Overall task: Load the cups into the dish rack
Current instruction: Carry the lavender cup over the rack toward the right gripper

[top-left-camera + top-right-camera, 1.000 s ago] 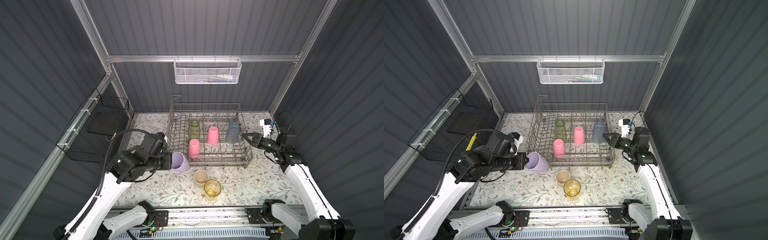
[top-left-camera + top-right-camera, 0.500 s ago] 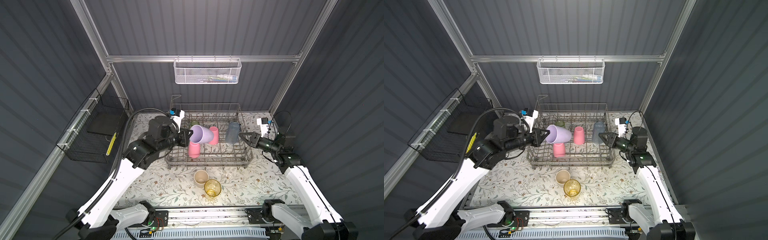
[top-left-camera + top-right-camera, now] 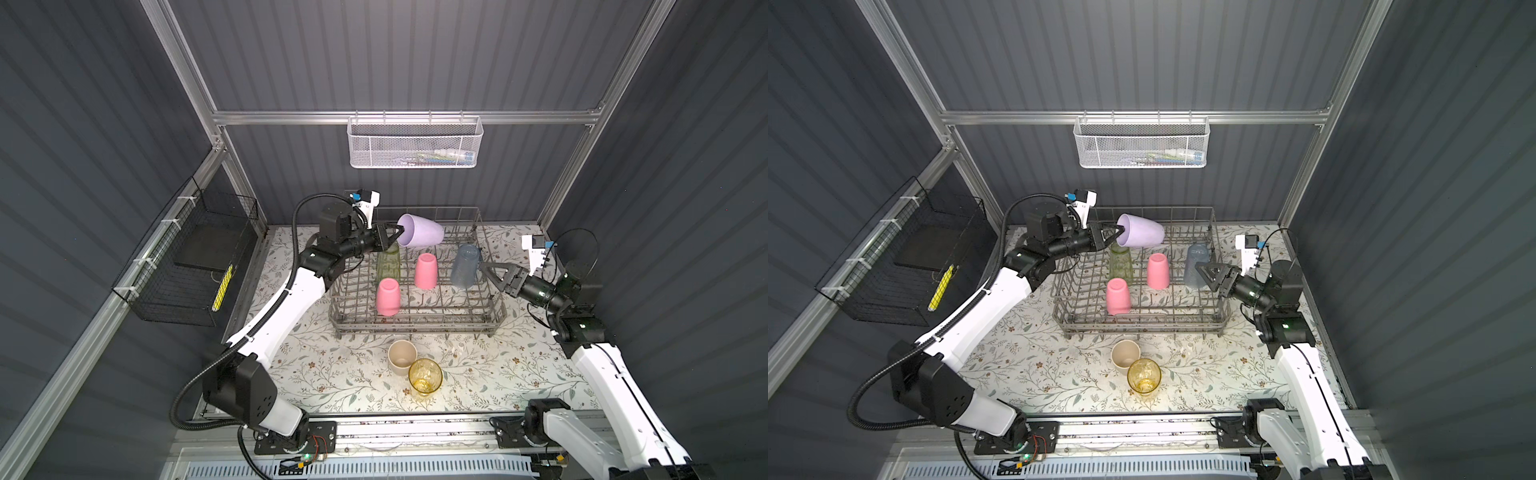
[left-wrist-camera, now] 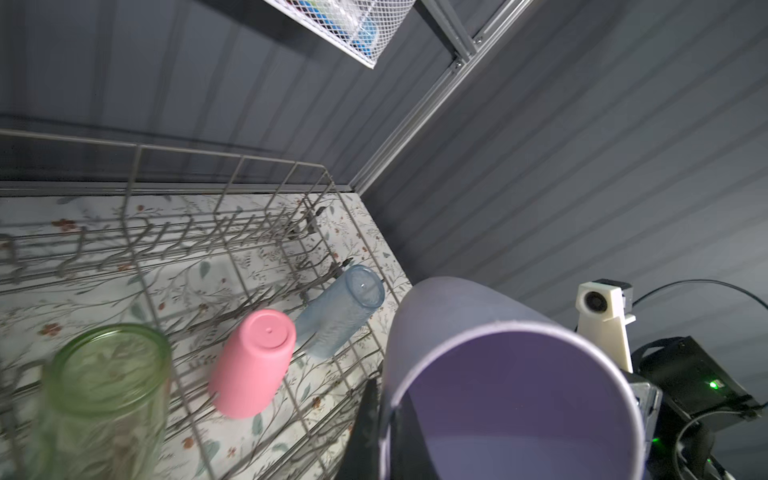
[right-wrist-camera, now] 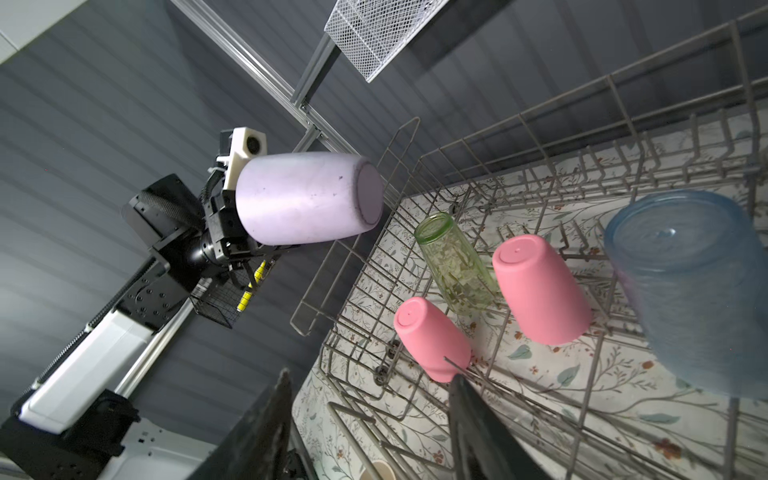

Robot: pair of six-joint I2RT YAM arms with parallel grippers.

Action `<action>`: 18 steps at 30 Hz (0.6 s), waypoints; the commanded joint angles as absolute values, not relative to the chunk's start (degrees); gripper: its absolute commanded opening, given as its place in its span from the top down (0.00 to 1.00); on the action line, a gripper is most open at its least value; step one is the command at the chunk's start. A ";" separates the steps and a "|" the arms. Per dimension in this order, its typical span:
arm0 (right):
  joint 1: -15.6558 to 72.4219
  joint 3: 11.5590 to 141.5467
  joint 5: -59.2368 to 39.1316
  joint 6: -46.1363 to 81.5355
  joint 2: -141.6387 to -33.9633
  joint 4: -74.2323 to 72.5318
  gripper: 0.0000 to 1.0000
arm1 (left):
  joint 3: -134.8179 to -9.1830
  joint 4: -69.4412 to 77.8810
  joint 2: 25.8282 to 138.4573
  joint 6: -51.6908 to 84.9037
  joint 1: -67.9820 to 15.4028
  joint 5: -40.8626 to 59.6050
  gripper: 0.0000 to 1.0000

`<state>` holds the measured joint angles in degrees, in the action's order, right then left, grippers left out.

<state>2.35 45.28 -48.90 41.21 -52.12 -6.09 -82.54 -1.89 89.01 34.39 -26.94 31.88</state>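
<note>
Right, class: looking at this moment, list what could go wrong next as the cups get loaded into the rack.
1. The left gripper pinches only the rim of the lilac cup, held sideways above the dish rack; it might slip and drop onto the green cup below.
2. The open right gripper sits right beside the grey-blue cup; a small sideways move could topple it.

Tipped cup [image 3: 422, 230] in left claw [image 3: 397, 230], mouth toward claw, over back left of dish rack [image 3: 415, 322]. Under-claw cup [image 3: 388, 264] just below left claw. Right claw [image 3: 488, 270] at rack's right side, rightmost cup [image 3: 464, 266] just beside it. Between claws, in rack: back cup [image 3: 426, 270], front cup [image 3: 387, 296]. On counter [image 3: 324, 374], before rack: left counter cup [image 3: 402, 357] just beside right counter cup [image 3: 424, 374].
</note>
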 commanded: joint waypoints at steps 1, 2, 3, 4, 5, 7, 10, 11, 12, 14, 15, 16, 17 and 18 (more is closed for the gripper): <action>3.23 44.83 -51.22 43.82 -52.33 -10.95 0.32 | -83.00 8.46 92.38 39.95 -27.60 40.89 1.00; 3.57 44.82 -51.17 43.99 -52.57 -11.14 0.30 | -83.34 9.47 93.36 40.62 -27.60 42.00 1.00; 4.01 44.83 -51.34 44.31 -52.94 -11.54 0.28 | -83.71 10.48 94.44 41.34 -27.60 43.29 1.00; 4.28 44.39 -51.66 45.20 -53.38 -13.34 0.26 | -83.82 11.45 95.28 42.26 -27.60 44.09 1.00; 4.46 43.93 -52.01 46.48 -53.86 -14.98 0.25 | -83.85 12.33 95.84 42.88 -27.60 44.73 1.00; 4.87 43.17 -52.29 48.75 -55.15 -18.68 0.23 | -83.59 14.47 96.73 44.31 -27.60 45.99 1.00; 5.34 42.83 -52.12 50.45 -57.09 -22.04 0.21 | -82.76 17.77 97.28 46.71 -27.60 47.59 1.00; 5.43 42.89 -52.12 50.94 -57.77 -22.87 0.20 | -82.58 18.58 97.37 47.24 -27.60 47.96 1.00; 5.45 43.02 -52.05 51.40 -58.44 -23.74 0.20 | -82.33 19.54 97.47 48.02 -27.67 48.84 1.00; 5.63 43.07 -52.46 52.96 -59.70 -26.38 0.19 | -81.70 21.46 97.55 49.52 -27.68 49.56 1.00; 5.63 43.07 -52.99 53.93 -60.29 -28.13 0.19 | -81.48 21.79 97.56 49.78 -27.69 49.91 1.00; 5.71 42.86 -53.30 55.21 -60.71 -30.21 0.18 | -81.47 22.28 97.56 50.12 -27.77 50.30 1.00; 5.76 42.73 -53.64 56.68 -61.27 -32.58 0.18 | -81.47 22.74 97.69 50.39 -27.84 50.68 1.00; 5.95 42.79 -53.82 57.59 -61.65 -34.14 0.18 | -81.47 23.09 97.82 50.68 -27.99 51.04 1.00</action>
<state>5.43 43.24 -52.05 53.32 -61.14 -25.19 -81.80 18.44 97.91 48.21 -27.70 47.81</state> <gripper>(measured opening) 0.821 0.071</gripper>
